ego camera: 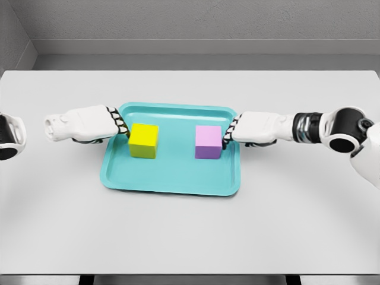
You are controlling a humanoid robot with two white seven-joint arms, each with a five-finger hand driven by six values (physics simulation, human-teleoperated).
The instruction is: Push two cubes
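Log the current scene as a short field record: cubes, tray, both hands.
surface: grey table
tray: teal tray, mid-table
yellow cube: yellow cube, left part of tray
purple cube: purple cube, right part of tray
left robot hand: left robot hand, fingertips at yellow cube's outer side
right robot hand: right robot hand, fingertips at purple cube's outer side
cube gap: apart, not touching

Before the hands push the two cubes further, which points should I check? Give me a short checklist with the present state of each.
1. Both cubes on the teal tray: ok. The yellow cube and the purple cube stand inside its rim.
2. Left hand at the yellow cube's outer side: ok, fingertips at its left face.
3. Right hand at the purple cube's outer side: ok, fingertips at its right face.
4. Firm contact of fingers and cubes: cannot tell.
5. Free tray floor between the cubes: ok, a bare gap.
6. Cubes upright: ok.
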